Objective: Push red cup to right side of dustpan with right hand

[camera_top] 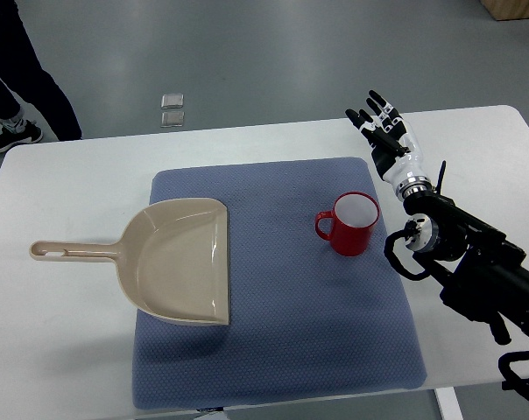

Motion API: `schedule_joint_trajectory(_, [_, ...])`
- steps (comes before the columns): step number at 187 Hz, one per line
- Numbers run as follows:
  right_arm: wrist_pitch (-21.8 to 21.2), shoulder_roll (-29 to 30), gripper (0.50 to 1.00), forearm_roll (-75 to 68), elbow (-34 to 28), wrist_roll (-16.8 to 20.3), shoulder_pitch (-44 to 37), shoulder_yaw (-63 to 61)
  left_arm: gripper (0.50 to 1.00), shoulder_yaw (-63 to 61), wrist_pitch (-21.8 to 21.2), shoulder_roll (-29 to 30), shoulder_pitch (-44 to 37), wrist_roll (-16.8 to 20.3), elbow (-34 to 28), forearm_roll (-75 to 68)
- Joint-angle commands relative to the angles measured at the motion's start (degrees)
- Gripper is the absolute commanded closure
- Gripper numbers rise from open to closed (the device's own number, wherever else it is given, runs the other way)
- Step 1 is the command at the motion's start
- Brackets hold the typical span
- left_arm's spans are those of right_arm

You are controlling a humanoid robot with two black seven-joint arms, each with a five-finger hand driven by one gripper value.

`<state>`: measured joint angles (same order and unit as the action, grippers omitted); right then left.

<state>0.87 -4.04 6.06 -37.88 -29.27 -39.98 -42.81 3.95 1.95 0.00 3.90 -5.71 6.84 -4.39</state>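
- Here's the right hand (380, 122), arm coming in from the right edge, hovering past the far-right corner of the blue mat (273, 350) with its fingers stretched out flat and holding nothing.
- The red cup (352, 226) stands upright on the mat, right of centre, handle pointing left toward the dustpan (172, 262). It's already on the dustpan's right, with a clear strip of mat between them.
- Hand and cup are apart, no contact: the hand sits farther back and a little to the right of the cup.
- Cup check: white inside, and it looks empty from up here. The dustpan, lying flat with its handle out to the left onto the white table (63, 350), has nothing in its tray either.
- The risks now. Contact high on the rim could tip the cup rather than slide it, and the mat's textured surface may drag at the base and make that worse.
- A push off the cup's centre, or one catching the handle, would likely spin it off line.
- Push too hard leftward and it could knock into the dustpan's open lip and shove the pan.
- Left hand isn't showing anywhere. A person's legs stand at the far left, well clear.
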Motion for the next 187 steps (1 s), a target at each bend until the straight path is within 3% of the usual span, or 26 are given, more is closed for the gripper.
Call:
schedule_joint_trajectory(1, [0.01,0.09,0.574,0.00,0.00,0.00,-0.01,0.00,0.500,0.10,-0.01,0.00,-0.03,0.00,-0.08,-0.01])
schedule_joint_trajectory(187, [0.10,-0.26,0.574,0.00,0.53,-0.09,-0.19,-0.17,0.500,-0.52,0.08,0.00,-0.12,0.27,0.19,-0.01])
